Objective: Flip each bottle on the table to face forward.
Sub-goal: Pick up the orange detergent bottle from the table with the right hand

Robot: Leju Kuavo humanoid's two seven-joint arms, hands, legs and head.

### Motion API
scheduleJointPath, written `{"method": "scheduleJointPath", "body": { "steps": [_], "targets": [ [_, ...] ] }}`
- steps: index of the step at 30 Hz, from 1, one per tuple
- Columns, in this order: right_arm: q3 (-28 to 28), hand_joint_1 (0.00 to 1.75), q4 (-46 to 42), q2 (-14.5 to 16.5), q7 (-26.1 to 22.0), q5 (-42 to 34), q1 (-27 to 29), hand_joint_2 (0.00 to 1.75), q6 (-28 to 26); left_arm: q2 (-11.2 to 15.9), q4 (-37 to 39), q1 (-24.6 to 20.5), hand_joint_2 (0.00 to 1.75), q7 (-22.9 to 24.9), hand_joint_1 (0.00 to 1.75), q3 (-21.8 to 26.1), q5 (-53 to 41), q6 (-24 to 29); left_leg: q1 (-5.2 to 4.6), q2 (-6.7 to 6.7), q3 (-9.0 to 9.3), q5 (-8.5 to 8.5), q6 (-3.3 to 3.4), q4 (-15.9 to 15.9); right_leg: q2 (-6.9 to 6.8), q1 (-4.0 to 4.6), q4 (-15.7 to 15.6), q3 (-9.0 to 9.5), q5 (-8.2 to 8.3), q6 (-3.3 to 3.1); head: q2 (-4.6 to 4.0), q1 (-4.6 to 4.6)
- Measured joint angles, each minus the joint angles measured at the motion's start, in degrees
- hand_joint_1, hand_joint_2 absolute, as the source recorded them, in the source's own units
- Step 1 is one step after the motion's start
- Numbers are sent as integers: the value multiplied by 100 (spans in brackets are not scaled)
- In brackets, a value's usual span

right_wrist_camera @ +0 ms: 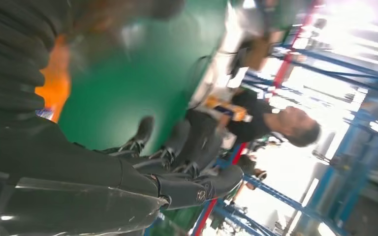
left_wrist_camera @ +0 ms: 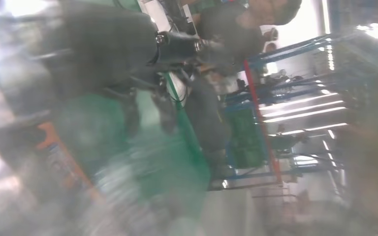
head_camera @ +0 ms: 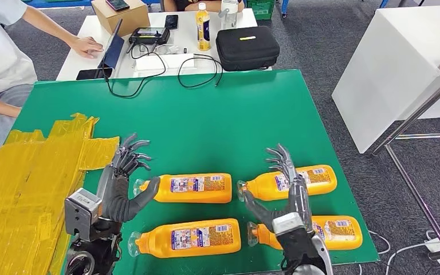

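Observation:
Several orange bottles with clear caps lie on their sides on the green table (head_camera: pixel 217 114), labels up and caps to the left. My left hand (head_camera: pixel 127 177) hovers open with fingers spread, its thumb by the cap of the far left bottle (head_camera: pixel 192 188). The near left bottle (head_camera: pixel 189 238) lies below it. My right hand (head_camera: pixel 283 183) is open over the neck of the far right bottle (head_camera: pixel 306 180), its thumb near the cap of the far right bottle. Both wrist views are blurred: the left hand (left_wrist_camera: pixel 128 54) and the right hand (right_wrist_camera: pixel 78 162) each hold nothing.
Crumpled yellow tape sheets (head_camera: pixel 28 177) cover the table's left side. A person (head_camera: pixel 0 57) sits at the far left. The white table behind carries a black case (head_camera: pixel 246 47), an upright bottle (head_camera: pixel 203 26), a tablet and cables. A white table (head_camera: pixel 395 63) and metal frame (head_camera: pixel 418 143) stand at right.

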Motion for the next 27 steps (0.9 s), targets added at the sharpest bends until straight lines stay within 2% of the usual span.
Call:
{"method": "scheduleJointPath", "body": {
  "steps": [5, 8, 13, 18, 27],
  "targets": [
    [134, 0, 415, -167, 667, 1145, -379, 175, 24, -8, 44, -85, 175, 110, 0, 0, 5, -131, 0, 0, 0, 2, 1, 1, 0, 0, 0, 0, 1, 1, 0, 1],
    [260, 0, 739, -251, 904, 1551, -674, 175, 140, -39, 108, -174, 175, 146, 0, -3, 47, -215, 0, 0, 0, 3, 0, 1, 0, 0, 0, 0, 2, 1, 0, 0],
    [402, 0, 1099, -331, 997, 1734, -947, 175, 193, -75, 201, -250, 175, 171, 0, -21, 75, -263, 0, 0, 0, 3, 0, 2, -1, 0, 1, 0, 2, 2, -1, 0],
    [592, 0, 1462, -386, 1145, 2356, -1237, 175, 179, -116, 311, -373, 175, 191, 0, -59, 151, -423, 0, 0, -1, 2, 0, 1, 0, 0, 1, -1, 2, 2, 0, 0],
    [1235, 0, 2501, -456, 1049, 2754, -1968, 175, 550, -219, 635, -684, 175, 208, 0, -215, 298, -569, 0, -1, 0, 6, 2, 2, -3, 0, 2, 1, 4, 3, -1, 1]
  ]
}}
